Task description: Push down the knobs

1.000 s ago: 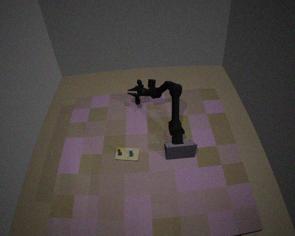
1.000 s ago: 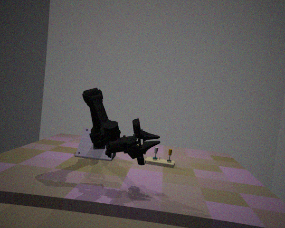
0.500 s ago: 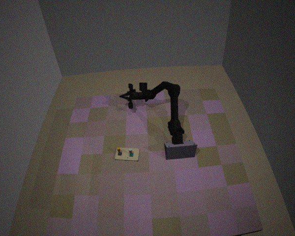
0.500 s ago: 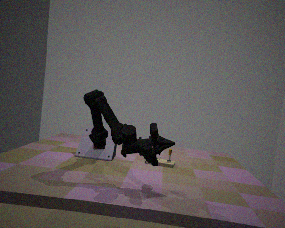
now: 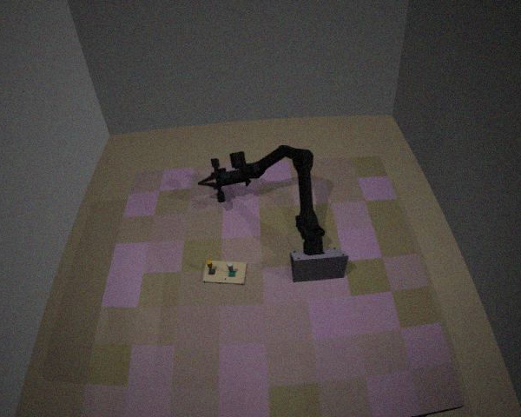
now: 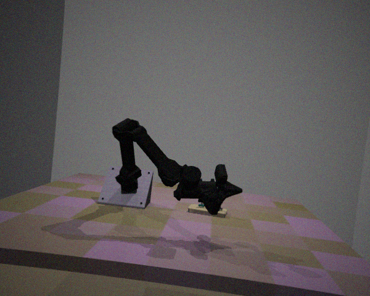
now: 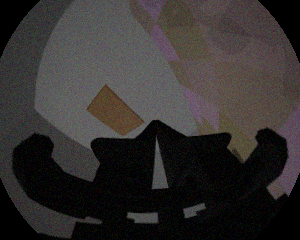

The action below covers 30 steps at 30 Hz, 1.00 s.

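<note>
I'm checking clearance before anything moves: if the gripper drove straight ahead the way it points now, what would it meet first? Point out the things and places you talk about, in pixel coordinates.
The gripper (image 5: pixel 199 182) (image 6: pixel 242 190) (image 7: pixel 156 123) points away from the board (image 5: pixel 225 279) (image 6: pixel 196 209); its way looks free as far as the views show, though depth is unclear.
</note>
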{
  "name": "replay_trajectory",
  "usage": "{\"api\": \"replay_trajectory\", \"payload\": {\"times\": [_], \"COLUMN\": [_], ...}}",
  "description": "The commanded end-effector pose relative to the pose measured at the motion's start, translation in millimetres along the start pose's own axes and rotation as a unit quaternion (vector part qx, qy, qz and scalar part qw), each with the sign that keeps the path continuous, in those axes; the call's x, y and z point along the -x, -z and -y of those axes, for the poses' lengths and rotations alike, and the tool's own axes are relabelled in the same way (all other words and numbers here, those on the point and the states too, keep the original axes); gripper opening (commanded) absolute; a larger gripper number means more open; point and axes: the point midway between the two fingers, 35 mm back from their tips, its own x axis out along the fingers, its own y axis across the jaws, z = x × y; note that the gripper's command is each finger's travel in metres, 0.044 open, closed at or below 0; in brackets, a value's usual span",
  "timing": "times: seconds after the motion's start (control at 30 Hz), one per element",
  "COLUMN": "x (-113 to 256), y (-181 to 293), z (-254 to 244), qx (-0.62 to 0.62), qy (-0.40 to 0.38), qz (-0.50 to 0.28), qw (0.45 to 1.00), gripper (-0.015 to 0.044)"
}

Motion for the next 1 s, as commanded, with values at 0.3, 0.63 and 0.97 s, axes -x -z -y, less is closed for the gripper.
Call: {"api": "replay_trajectory", "payload": {"times": [0.3,0.63,0.97], "x": [-51.2,-78.6,-92.6], "y": [36.7,75.4,120.3], "z": [46.2,89.0,131.2], "qx": [-0.035,-0.043,-0.025], "qy": [0.101,0.201,0.308], "qz": [-0.011,-0.025,-0.046], "qw": [0.994,0.978,0.950], "gripper": [0.0000,0.0000,0.0000]}}
